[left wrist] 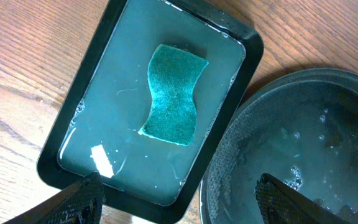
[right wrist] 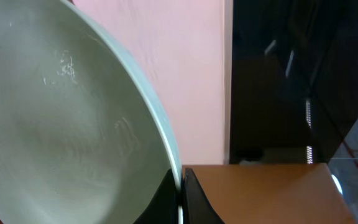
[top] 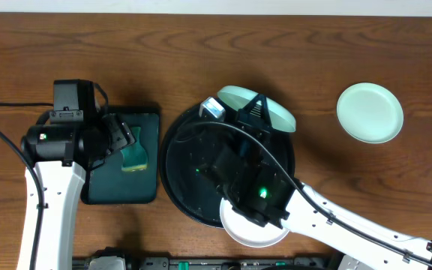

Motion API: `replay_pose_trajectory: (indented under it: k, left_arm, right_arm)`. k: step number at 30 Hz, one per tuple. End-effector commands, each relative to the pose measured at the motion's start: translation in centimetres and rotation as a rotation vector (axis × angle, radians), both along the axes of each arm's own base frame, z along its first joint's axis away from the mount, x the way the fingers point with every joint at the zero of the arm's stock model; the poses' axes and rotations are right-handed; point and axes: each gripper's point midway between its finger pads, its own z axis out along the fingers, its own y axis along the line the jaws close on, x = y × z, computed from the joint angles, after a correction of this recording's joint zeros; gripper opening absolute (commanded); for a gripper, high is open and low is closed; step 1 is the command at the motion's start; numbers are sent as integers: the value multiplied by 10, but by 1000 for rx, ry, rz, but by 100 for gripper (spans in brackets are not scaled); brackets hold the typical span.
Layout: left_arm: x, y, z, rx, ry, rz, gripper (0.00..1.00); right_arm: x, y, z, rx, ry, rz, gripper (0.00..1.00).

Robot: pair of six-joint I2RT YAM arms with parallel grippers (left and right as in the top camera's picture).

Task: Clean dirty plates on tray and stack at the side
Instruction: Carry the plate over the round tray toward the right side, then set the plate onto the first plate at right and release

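The large round black tray (top: 172,161) sits mid-table; its wet inside also shows in the left wrist view (left wrist: 303,143). My right gripper (top: 252,112) is shut on the rim of a mint plate (top: 280,117) and holds it tilted above the tray's far edge. In the right wrist view the fingers (right wrist: 180,190) pinch that plate's rim (right wrist: 61,124). A white plate (top: 252,231) lies at the tray's near edge, partly under the right arm. A second mint plate (top: 370,112) lies on the bare wood at the right. My left gripper (top: 123,139) (left wrist: 179,205) is open and empty.
A dark-green rectangular tray (top: 100,191) (left wrist: 247,43) stands left of the round tray, with a teal sponge (top: 135,157) (left wrist: 174,93) lying in it under my left gripper. A small blue-and-white part of my right gripper shows over the round tray's far rim.
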Motion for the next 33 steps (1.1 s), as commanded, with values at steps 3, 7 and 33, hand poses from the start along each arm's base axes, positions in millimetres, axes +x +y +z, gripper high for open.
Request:
replay_pose_trajectory:
  k: [3, 7, 33]
  left_arm:
    - [0, 1, -3, -2, 10, 11, 79]
    - [-1, 1, -3, -2, 13, 11, 79]
    - [-3, 1, -4, -2, 22, 11, 79]
  right_arm:
    - [-3, 16, -3, 76, 7, 48, 1]
    - [1, 22, -10, 105, 43, 92, 1]
    - [89, -159, -136, 1772, 593, -491, 1]
